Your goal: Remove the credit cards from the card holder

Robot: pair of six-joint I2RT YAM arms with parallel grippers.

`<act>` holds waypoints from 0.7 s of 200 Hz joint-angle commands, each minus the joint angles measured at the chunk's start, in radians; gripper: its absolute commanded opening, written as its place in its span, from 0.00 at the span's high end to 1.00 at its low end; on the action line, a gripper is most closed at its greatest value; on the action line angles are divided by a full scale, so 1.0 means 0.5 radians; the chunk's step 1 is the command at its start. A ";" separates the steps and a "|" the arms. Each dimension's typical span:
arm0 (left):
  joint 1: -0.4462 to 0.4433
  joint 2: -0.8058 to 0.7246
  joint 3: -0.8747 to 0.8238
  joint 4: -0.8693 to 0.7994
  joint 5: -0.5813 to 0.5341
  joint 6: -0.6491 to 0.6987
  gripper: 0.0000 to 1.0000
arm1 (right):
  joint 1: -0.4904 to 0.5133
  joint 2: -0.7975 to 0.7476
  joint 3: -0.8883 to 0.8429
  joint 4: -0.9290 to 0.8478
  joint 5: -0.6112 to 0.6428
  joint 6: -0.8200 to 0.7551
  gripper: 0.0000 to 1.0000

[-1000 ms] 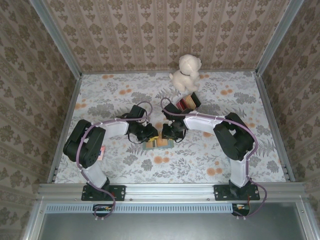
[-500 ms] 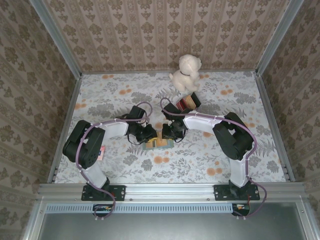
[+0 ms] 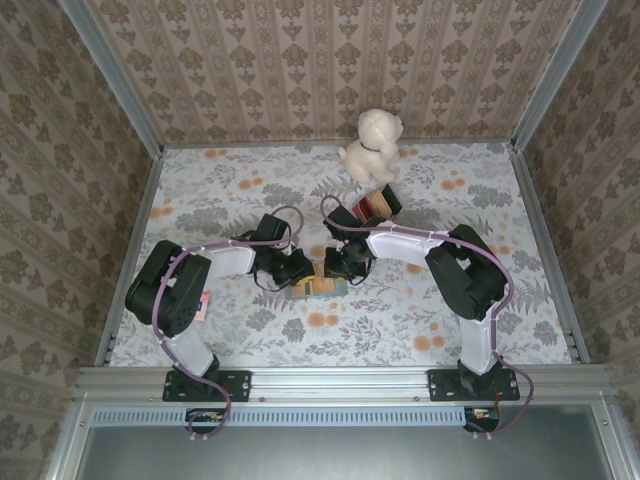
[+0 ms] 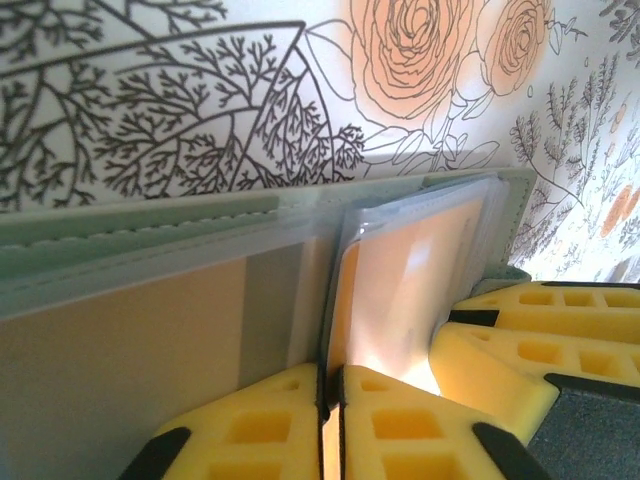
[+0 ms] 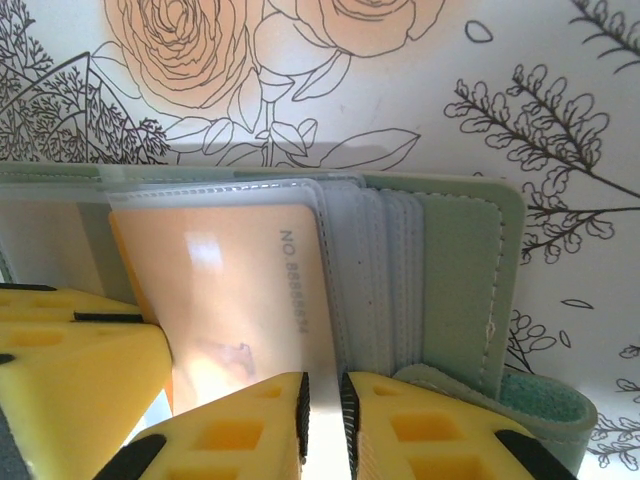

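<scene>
Holder first: the sage-green folding card holder (image 3: 318,288) lies open and flat near the middle of the flower-printed surface (image 3: 420,320), between the two arms. The left tool (image 4: 330,400) has its yellow fingers pressed together on the edge of one of the holder's clear plastic sleeves. The right tool (image 5: 320,400), close beside it, has its fingers almost touching at the lower edge of a sleeve with a pale orange card (image 5: 230,290) inside; the thin leaf is not yet nipped between them. Farther back sit a cream plush dog (image 3: 372,143) and a red, yellow and black striped block (image 3: 376,205).
</scene>
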 commanded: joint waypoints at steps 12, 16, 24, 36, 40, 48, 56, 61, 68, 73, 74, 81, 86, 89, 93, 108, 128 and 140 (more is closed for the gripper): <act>0.006 -0.011 -0.033 0.030 0.050 0.008 0.94 | 0.011 0.101 -0.001 -0.077 0.012 -0.033 0.78; 0.012 -0.024 -0.035 0.006 0.039 0.020 0.94 | 0.011 0.099 -0.002 -0.083 0.022 -0.032 0.79; 0.024 -0.053 -0.038 -0.044 0.021 0.051 0.95 | 0.008 0.097 -0.001 -0.093 0.042 -0.032 0.79; 0.046 -0.101 -0.045 -0.127 -0.008 0.093 0.96 | 0.008 0.096 -0.001 -0.098 0.068 -0.028 0.79; 0.055 -0.119 -0.045 -0.155 -0.016 0.112 0.97 | 0.007 0.096 -0.001 -0.100 0.073 -0.026 0.79; 0.072 -0.154 -0.052 -0.214 -0.037 0.142 0.97 | 0.002 0.095 -0.001 -0.099 0.084 -0.024 0.79; 0.091 -0.199 -0.060 -0.260 -0.050 0.170 0.98 | -0.002 0.091 -0.001 -0.098 0.088 -0.022 0.79; 0.105 -0.222 -0.068 -0.286 -0.056 0.184 0.99 | -0.001 0.093 -0.001 -0.100 0.091 -0.019 0.79; 0.120 -0.258 -0.074 -0.315 -0.059 0.204 1.00 | -0.004 0.090 -0.001 -0.100 0.091 -0.019 0.79; 0.131 -0.284 -0.085 -0.329 -0.062 0.212 1.00 | -0.007 0.087 -0.001 -0.100 0.091 -0.021 0.79; 0.133 -0.289 -0.087 -0.330 -0.062 0.214 1.00 | -0.007 0.087 -0.001 -0.100 0.091 -0.020 0.79; 0.139 -0.321 -0.096 -0.350 -0.065 0.227 1.00 | -0.007 0.081 0.000 -0.100 0.091 -0.019 0.79; 0.139 -0.344 -0.103 -0.358 -0.065 0.232 1.00 | -0.010 0.078 0.002 -0.100 0.087 -0.020 0.79; 0.142 -0.354 -0.108 -0.361 -0.066 0.233 1.00 | -0.011 0.076 0.005 -0.099 0.081 -0.019 0.79; 0.181 -0.367 -0.111 -0.367 -0.066 0.237 1.00 | -0.012 0.072 0.008 -0.098 0.074 -0.022 0.79; 0.205 -0.401 -0.126 -0.343 -0.050 0.229 1.00 | -0.015 0.049 0.005 -0.080 0.039 -0.030 0.79; 0.188 -0.383 -0.153 -0.193 0.038 0.168 0.93 | -0.014 0.055 0.026 -0.069 -0.019 -0.039 0.79; 0.167 -0.348 -0.157 -0.106 0.072 0.128 0.88 | -0.013 0.072 0.033 -0.066 -0.051 -0.041 0.79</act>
